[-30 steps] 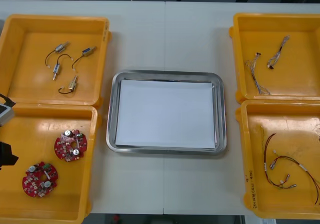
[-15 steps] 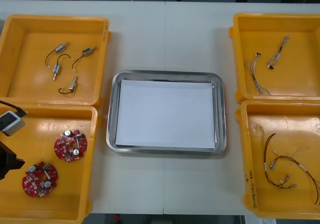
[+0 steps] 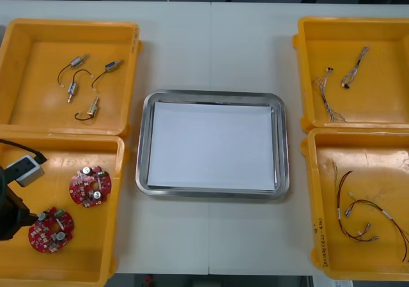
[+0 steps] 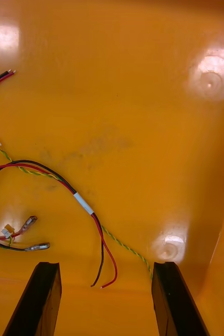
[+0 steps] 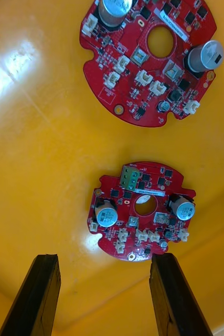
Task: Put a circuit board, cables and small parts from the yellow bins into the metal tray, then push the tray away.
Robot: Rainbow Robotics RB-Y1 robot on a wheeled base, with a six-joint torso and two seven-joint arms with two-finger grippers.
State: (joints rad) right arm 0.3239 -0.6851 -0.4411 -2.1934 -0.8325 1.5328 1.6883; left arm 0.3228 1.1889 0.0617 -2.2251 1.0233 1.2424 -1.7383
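Observation:
Two round red circuit boards (image 3: 90, 185) (image 3: 51, 229) lie in the near left yellow bin (image 3: 19, 261). My left gripper (image 3: 13, 220) hangs over that bin at its left side, close beside the nearer board. In the left wrist view the left gripper (image 5: 104, 261) is open, with one board (image 5: 139, 210) just beyond its fingertips and the other board (image 5: 148, 58) farther off. My right gripper (image 4: 105, 269) is open above the orange bin floor, red, black and yellow cables (image 4: 49, 178) lying just ahead of its fingers. The metal tray (image 3: 144, 146), white inside, sits mid-table.
The far left bin (image 3: 25, 50) holds several small metal parts (image 3: 83, 89) with wire tails. Thin cables (image 3: 335, 89) lie in the far right bin (image 3: 383, 31). The near right bin (image 3: 383, 146) holds red and black cables (image 3: 364, 217). Bare table surrounds the tray.
My left arm has come in from the left edge over the near left bin, reaching toward the nearer circuit board. Boards, tray and cables have not moved.

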